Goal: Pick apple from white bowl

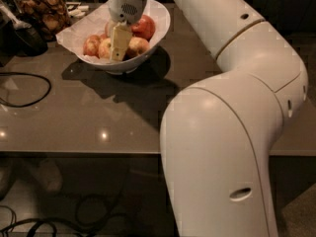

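The white bowl (148, 46) stands at the far left of the brown table and is lined with crumpled white paper (74, 28). It holds several apples. A yellow-gold apple with a red blush (138, 46) lies at the front right, and a deeper red apple (146, 25) lies behind it. Two pinkish apples (92, 45) lie on the left. My gripper (118, 44) reaches down from above into the middle of the bowl. It sits among the apples, right beside the yellow-gold one, and hides what is under it.
A glass jar of brown snacks (42, 9) stands behind and left of the bowl, with a dark object (22, 36) beside it. A black cable (29, 90) loops on the table's left. My white arm (232, 107) covers the right side. More cables lie on the floor (89, 211).
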Robot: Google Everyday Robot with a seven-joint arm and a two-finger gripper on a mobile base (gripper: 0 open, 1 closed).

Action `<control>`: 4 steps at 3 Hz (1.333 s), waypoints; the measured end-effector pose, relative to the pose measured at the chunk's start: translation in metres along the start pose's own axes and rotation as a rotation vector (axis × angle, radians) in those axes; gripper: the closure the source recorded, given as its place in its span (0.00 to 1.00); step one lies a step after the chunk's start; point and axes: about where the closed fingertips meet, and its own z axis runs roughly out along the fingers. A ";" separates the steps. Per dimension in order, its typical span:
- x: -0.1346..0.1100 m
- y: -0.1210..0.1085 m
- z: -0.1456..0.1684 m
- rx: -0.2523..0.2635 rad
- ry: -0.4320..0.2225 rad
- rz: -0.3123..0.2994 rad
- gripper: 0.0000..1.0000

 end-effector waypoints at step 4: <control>0.005 -0.002 0.012 -0.018 0.012 -0.003 0.49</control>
